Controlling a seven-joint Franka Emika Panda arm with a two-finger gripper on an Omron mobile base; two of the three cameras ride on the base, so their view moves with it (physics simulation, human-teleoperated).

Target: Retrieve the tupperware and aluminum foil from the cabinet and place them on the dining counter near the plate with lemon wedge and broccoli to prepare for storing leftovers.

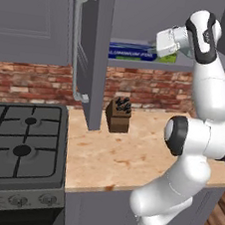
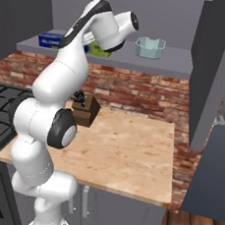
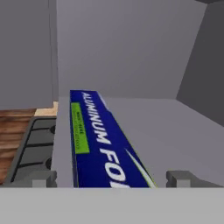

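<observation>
Currently reaching into the open cabinet (image 1: 91, 56) for the aluminum foil (image 3: 103, 144), which is lying lengthwise on the grey shelf (image 3: 175, 135), box running away from the hand. Gripper (image 3: 111, 177) is straddling its near end, jaws standing wide, a fingertip (image 3: 41, 178) off each side, nothing held. Judging: advancing squarely, then closing across the narrow width. Further right, tupperware (image 2: 150, 47) is sitting upright on the same shelf.
</observation>
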